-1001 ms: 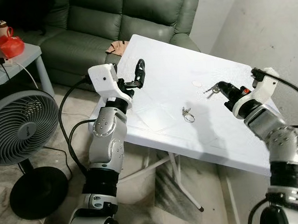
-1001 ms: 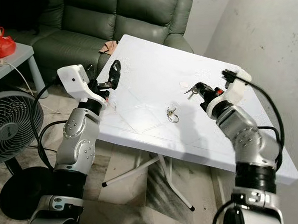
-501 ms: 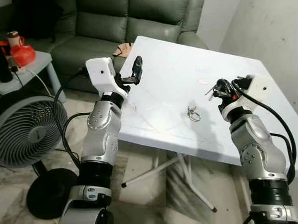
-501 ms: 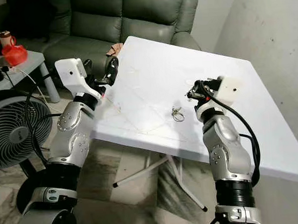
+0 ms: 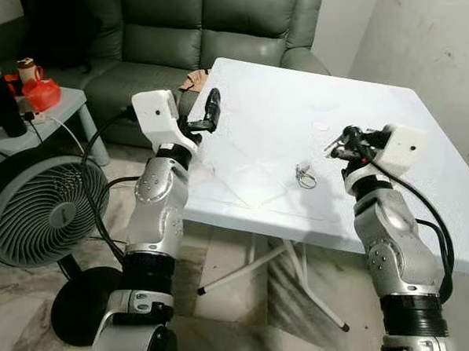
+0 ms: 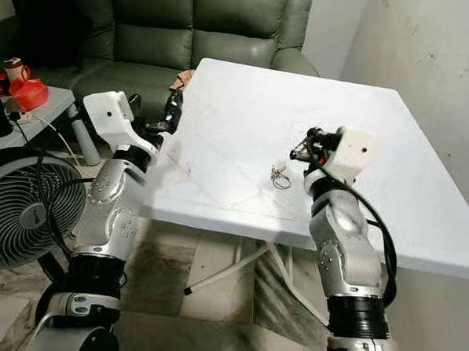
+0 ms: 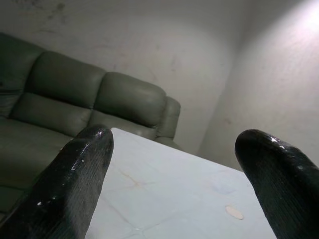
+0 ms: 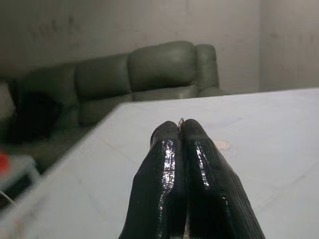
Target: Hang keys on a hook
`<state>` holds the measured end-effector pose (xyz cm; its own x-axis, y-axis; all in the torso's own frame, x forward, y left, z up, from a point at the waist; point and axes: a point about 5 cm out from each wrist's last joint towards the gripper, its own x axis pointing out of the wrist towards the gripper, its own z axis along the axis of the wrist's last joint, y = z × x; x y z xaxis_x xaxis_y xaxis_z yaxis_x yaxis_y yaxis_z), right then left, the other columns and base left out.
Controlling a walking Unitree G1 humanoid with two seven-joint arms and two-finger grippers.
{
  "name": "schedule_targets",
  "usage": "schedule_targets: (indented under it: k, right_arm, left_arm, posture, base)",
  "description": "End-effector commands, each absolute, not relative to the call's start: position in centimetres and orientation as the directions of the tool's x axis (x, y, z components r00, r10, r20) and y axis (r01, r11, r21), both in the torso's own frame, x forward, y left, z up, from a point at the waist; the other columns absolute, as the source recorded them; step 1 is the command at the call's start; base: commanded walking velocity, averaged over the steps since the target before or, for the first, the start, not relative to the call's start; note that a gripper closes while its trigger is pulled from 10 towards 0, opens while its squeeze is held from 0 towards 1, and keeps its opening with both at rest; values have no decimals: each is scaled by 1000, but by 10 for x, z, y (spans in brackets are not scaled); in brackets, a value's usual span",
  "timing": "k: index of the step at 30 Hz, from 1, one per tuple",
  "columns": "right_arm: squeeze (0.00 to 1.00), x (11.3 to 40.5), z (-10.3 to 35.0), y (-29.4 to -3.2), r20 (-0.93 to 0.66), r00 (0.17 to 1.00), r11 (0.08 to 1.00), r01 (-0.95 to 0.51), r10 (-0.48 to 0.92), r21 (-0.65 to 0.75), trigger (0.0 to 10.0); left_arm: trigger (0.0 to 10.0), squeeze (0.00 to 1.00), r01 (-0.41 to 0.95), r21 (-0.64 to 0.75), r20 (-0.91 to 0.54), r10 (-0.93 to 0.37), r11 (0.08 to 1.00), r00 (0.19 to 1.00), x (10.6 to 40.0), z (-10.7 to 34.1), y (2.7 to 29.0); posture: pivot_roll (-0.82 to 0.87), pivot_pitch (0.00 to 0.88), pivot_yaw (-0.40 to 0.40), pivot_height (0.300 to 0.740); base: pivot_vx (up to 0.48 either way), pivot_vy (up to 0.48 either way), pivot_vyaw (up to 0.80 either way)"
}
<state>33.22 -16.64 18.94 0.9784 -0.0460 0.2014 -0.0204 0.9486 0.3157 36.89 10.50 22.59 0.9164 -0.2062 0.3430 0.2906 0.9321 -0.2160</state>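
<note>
I see my right gripper (image 5: pixel 344 144) pressed closed on a key (image 5: pixel 333 144), raised above the white tabletop (image 5: pixel 423 166). A key ring (image 5: pixel 303 176) lies beside it. My left gripper (image 5: pixel 211 114) is spread open, empty.

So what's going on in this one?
A humanoid robot stands at a white plastic table beside a green sofa. Its right end effector is shut on a small metal key, raised well above the table. A second set of keys on a metal ring lies on the tabletop nearby. The left end effector hovers open over the table's near-left edge, holding nothing.
</note>
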Motion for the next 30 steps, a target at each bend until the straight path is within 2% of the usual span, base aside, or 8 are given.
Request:
schedule_targets:
  k: [1, 2, 4, 7, 12, 19, 24, 30]
  right_arm:
    - [0, 331, 203, -168, 258, 965, 916, -52, -58, 397, 10000]
    - [0, 332, 207, -166, 289, 957, 980, -23, -36, 198, 10000]
    - [0, 331, 212, -165, 316, 949, 980, -45, -19, 194, 10000]
    - [0, 327, 218, -162, 367, 930, 997, -53, 27, 60, 10000]
    - [0, 322, 223, -161, 419, 906, 997, -76, 65, 9, 10000]
    - [0, 320, 214, -165, 402, 913, 997, -74, 72, -11, 10000]
    - [0, 319, 188, -170, 339, 937, 996, -91, 89, -11, 10000]
    - [0, 314, 172, -173, 293, 949, 993, -112, 119, -43, 10000]
  left_arm:
    - [10000, 0, 307, -208, 368, -217, 929, 904, 371, 235, 100]
    - [10000, 0, 304, -196, 378, -214, 932, 901, 371, 238, 102]
    - [10000, 0, 305, -187, 389, -215, 934, 896, 371, 240, 102]
    - [10000, 0, 314, -186, 393, -223, 931, 892, 370, 240, 103]
    - [10000, 0, 321, -166, 383, -239, 932, 892, 370, 235, 105]
    - [10000, 0, 335, -172, 359, -258, 926, 897, 369, 223, 110]
    - [10000, 0, 331, -155, 298, -275, 931, 914, 364, 185, 114]
    - [10000, 0, 330, -116, 263, -291, 937, 920, 357, 170, 118]
  posture:
    - [-1, 0, -82, 711]
    - [-2, 0, -83, 711]
    - [-2, 0, -83, 711]
    - [-12, 0, -72, 711]
    - [-19, 0, -69, 711]
    - [-22, 0, -66, 711]
    - [-21, 0, -67, 711]
    - [-29, 0, -63, 711]
  base:
    - [0, 0, 0]
    - [0, 0, 0]
    - [0, 0, 0]
    - [0, 0, 0]
    - [0, 0, 0]
    - [0, 0, 0]
    - [0, 0, 0]
    - [0, 0, 0]
